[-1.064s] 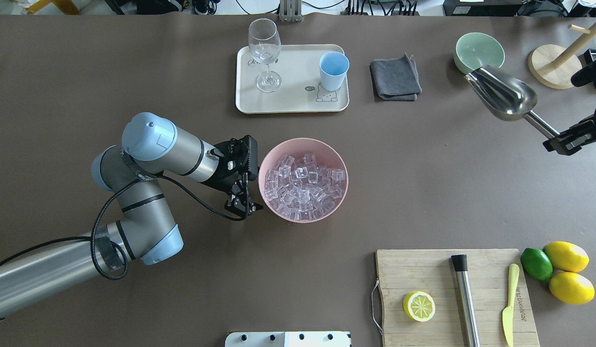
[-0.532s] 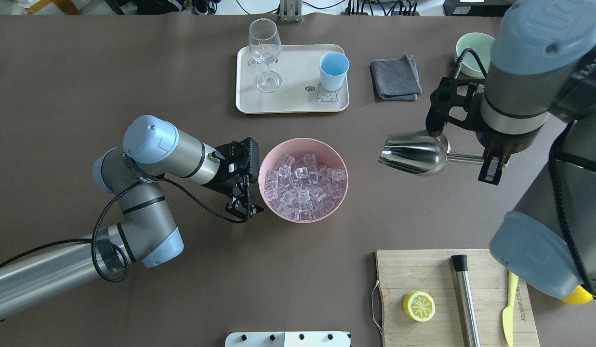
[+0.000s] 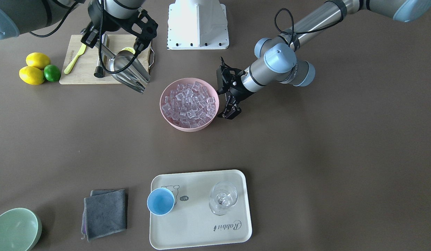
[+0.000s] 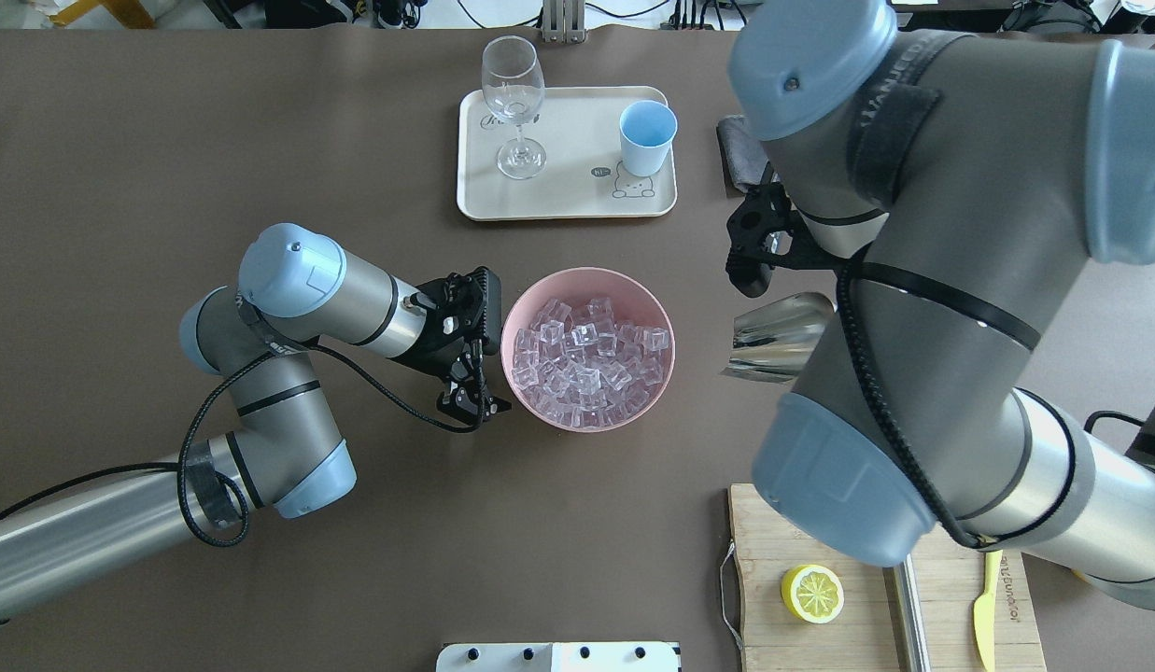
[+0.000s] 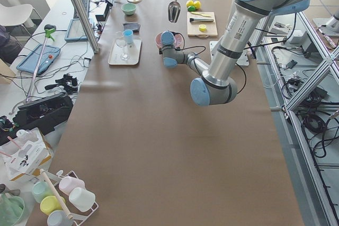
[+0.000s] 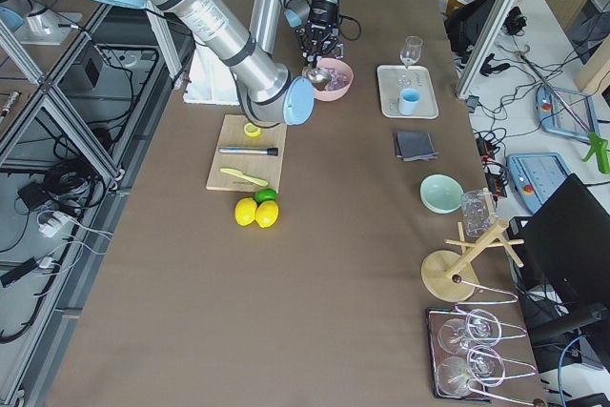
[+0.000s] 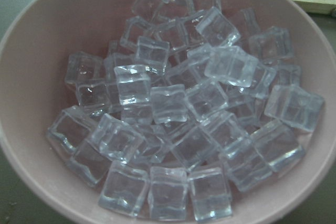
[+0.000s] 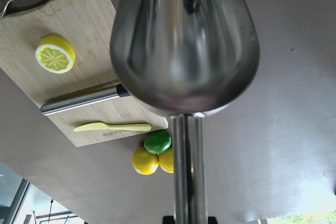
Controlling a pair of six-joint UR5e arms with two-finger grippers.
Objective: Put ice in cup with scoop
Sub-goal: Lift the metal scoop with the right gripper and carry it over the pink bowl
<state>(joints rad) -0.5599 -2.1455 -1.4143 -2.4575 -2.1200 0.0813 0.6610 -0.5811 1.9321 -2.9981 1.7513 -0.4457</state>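
Observation:
The ice (image 4: 586, 359) is a heap of clear cubes in a pink bowl (image 4: 508, 329) at mid-table; it fills the left wrist view (image 7: 173, 114). The light-blue cup (image 4: 647, 137) stands upright on a cream tray (image 4: 568, 191) behind the bowl. My right gripper (image 3: 98, 44) is shut on the handle of the steel scoop (image 4: 775, 336). It holds the scoop in the air just right of the bowl, mouth toward it. My left gripper (image 4: 470, 403) sits against the bowl's left side; its fingers are open and hold nothing.
A stemmed glass (image 4: 514, 93) shares the tray. A grey cloth (image 3: 105, 213) and a pale green bowl (image 3: 15, 228) lie at the far right. Near my right side are a cutting board (image 4: 773, 532) with a lemon half (image 4: 811, 593), a steel rod and a yellow knife, plus lemons and a lime (image 3: 52, 73).
My right arm has swung in from the far right with the scoop, which now hangs just right of the pink bowl. The left arm has not moved.

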